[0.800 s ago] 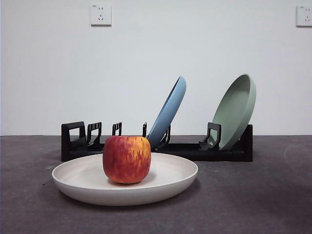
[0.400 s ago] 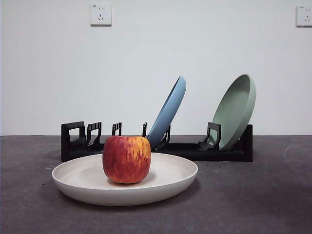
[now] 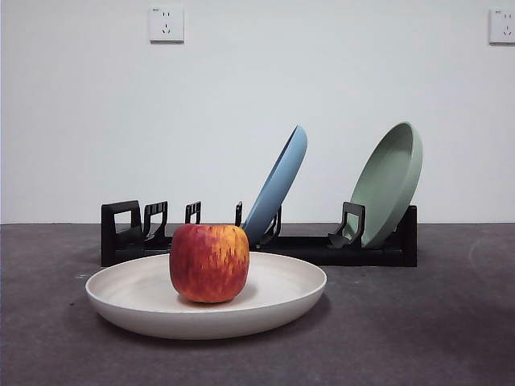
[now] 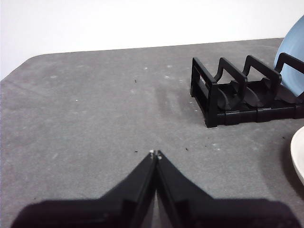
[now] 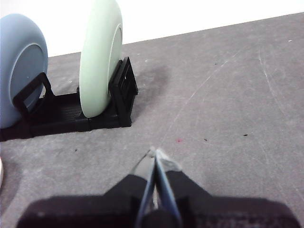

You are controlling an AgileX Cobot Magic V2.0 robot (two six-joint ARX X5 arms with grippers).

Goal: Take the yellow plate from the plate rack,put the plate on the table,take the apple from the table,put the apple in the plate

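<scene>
The red apple (image 3: 209, 263) with yellow streaks sits upright in the middle of the cream yellow plate (image 3: 273, 301), which lies flat on the dark grey table (image 3: 418, 322) in front of the black plate rack (image 3: 322, 248). A sliver of the plate's rim (image 4: 299, 156) shows in the left wrist view beside the rack's end (image 4: 228, 97). My left gripper (image 4: 155, 153) is shut and empty above bare table, off the rack's empty end. My right gripper (image 5: 154, 151) is shut and empty near the rack's other end (image 5: 80, 111).
A light blue plate (image 3: 278, 186) leans in the rack's middle and a sage green plate (image 3: 389, 182) stands at its right end. Both show in the right wrist view, blue plate (image 5: 21, 66) and green plate (image 5: 100, 57). A white wall with two sockets stands behind.
</scene>
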